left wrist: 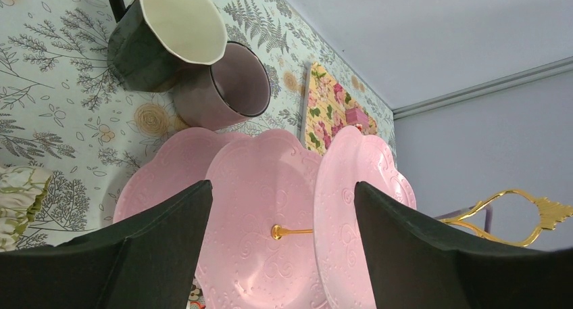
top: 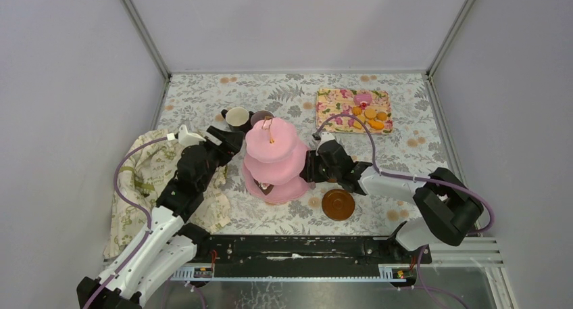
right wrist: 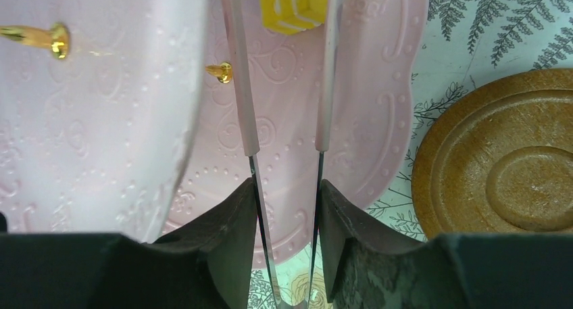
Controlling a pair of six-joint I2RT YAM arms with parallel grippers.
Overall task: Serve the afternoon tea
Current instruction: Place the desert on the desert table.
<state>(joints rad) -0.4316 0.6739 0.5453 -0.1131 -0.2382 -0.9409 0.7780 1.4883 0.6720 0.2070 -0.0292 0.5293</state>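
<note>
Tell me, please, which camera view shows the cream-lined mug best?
The left wrist view: the cream-lined mug fills the upper left, close up, showing its dark outside, pale inside and scalloped rim. The top external view shows it only small, beside a second mug. The right wrist view does not show it.

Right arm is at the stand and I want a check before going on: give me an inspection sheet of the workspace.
Surface: table with fern-print cover; no spills seen.
Job's things: pink cake stand upright at centre; yellow sweet over its bottom tier; cream-lined mug and dark mug behind it; two saucers front right; orange and pink sweets on the floral tray.
Clutter: leaf-print cloth bunched at left, under the left arm.
Grippers: left gripper open, facing the stand; right gripper part open around tongs straddling the yellow sweet.
Cables: purple cable along each arm; the right one arches over the tray.
Surroundings: grey walls on three sides.
</note>
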